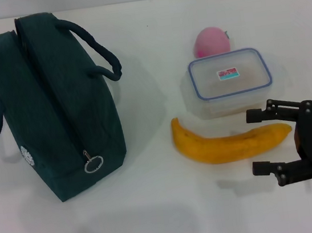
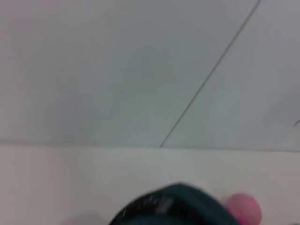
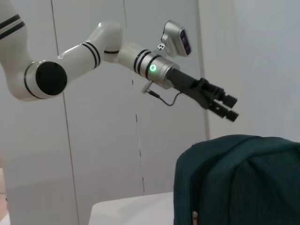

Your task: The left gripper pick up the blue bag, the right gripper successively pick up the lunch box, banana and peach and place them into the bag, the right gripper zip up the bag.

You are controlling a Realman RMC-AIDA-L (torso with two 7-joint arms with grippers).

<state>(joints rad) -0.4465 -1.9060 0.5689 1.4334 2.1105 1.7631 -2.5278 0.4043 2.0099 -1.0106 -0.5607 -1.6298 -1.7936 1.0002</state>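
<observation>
The blue bag (image 1: 51, 107) stands on the white table at the left, handles out to both sides, with its zipper ring pull (image 1: 93, 164) at the near end. To its right lie the pink peach (image 1: 211, 41), the clear lunch box (image 1: 230, 81) with a blue-rimmed lid, and the banana (image 1: 231, 141) in front of the box. My right gripper (image 1: 253, 141) is open in the air near the banana's right tip, empty. My left gripper (image 3: 228, 107) hangs in the air above the bag (image 3: 239, 183). The left wrist view catches the bag top (image 2: 173, 206) and peach (image 2: 243, 208).
The white table (image 1: 169, 218) runs back to a pale panelled wall (image 2: 117, 70). The left arm's white links (image 3: 70, 61) reach in from high above the table.
</observation>
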